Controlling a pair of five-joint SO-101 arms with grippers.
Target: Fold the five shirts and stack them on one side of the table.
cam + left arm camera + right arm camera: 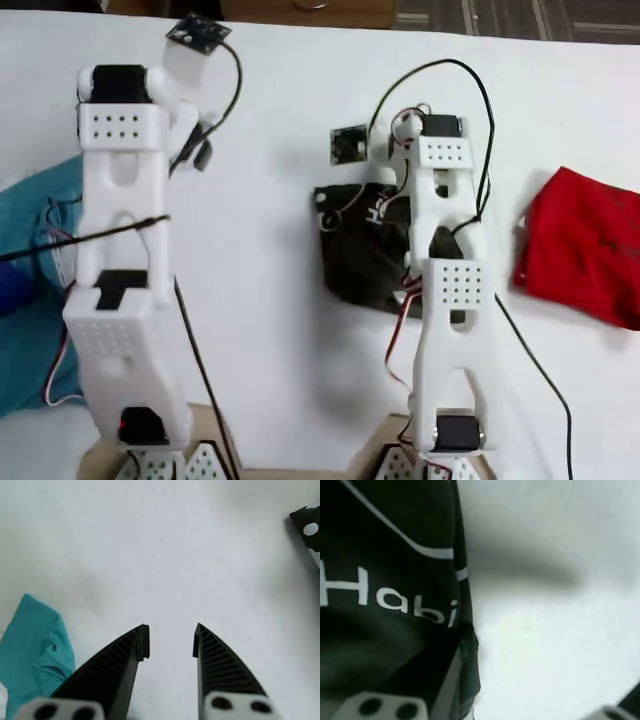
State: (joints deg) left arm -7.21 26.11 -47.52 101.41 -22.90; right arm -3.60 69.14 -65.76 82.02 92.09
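Teal shirt: crumpled at the bench's left edge, beside the near half of the left arm; in the left wrist view a corner of it lies on the white surface just outside one finger.
Black shirt: bunched near the middle of the bench, partly under the right arm, white print facing up.
Red shirt: loosely heaped at the right edge, well apart from the black shirt.
Left end effector: spread, its two black ribbed fingers apart with bare white bench between them, holding nothing.
Right end effector: spread wide; one finger lies along the edge of the black shirt, the other shows only as a sliver over bare bench. Whether the near finger touches the cloth I cannot tell.
Cables: black wire loops over the far part of the right arm and runs down past its near side.
Far bench: plain white surface beyond both arms.
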